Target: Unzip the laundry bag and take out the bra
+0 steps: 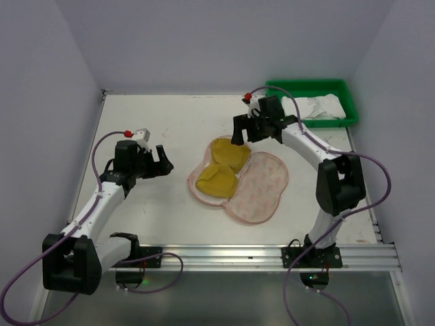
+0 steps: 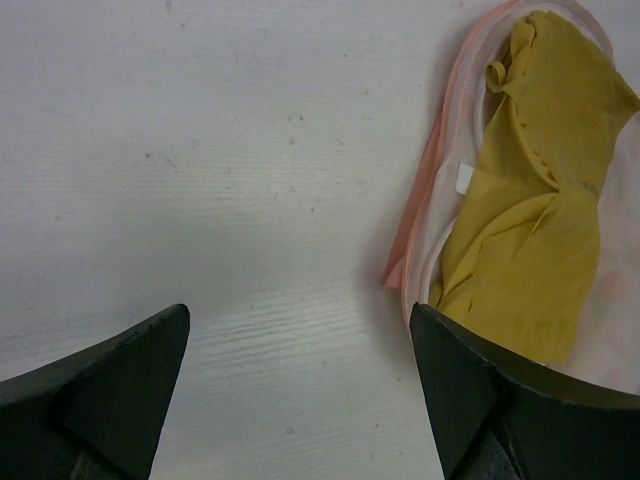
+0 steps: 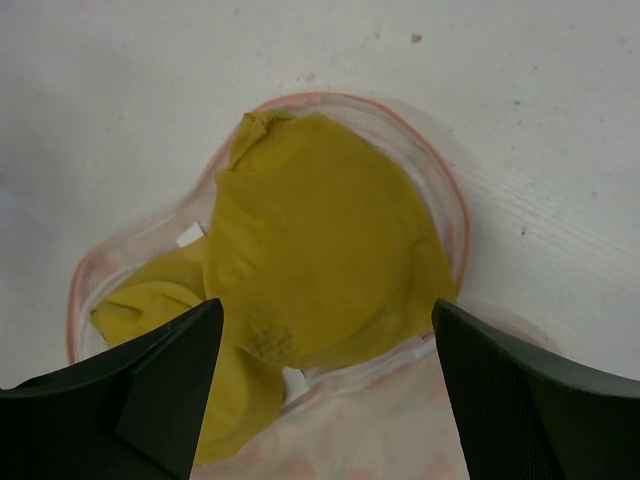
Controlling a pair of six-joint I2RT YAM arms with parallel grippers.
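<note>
The laundry bag (image 1: 264, 182) is lying unzipped near the middle of the worktop (image 1: 156, 115), its two halves being spread flat side by side like an opened shell. The half nearer the right arm's base is lying bare, pale with a faint orange-red print. The half toward the left arm is being filled by the bra (image 1: 223, 166). The pink zip rim is being shown running round both halves.

The bra is mustard yellow and is sitting wholly inside the bag's outline. In the right wrist view one rounded cup (image 3: 330, 240) is being seen on top, with the rest bunched lower left and a small white label (image 3: 190, 235) lying at its edge against the bag's pale lining (image 3: 455, 215).

The right hand (image 1: 245, 134) is being held over the far lobe of the bag with its jaws spread wide. In its own view the hand (image 3: 325, 312) is being framed by its two dark fingers, one on each side of the cup. Whether the fingertips are touching the fabric cannot be told from these angles.

The left hand (image 1: 164, 161) is being held wide as well, with nothing between its fingers, over bare worktop apart from the bag's left edge. From the left wrist, the bag's rim (image 2: 412, 215) and the bra (image 2: 540, 230) are being seen ahead of the right-side finger (image 2: 470, 400).

A green tray (image 1: 348, 92) is standing at the far right corner, with white cloth (image 1: 319, 106) lying in it.
</note>
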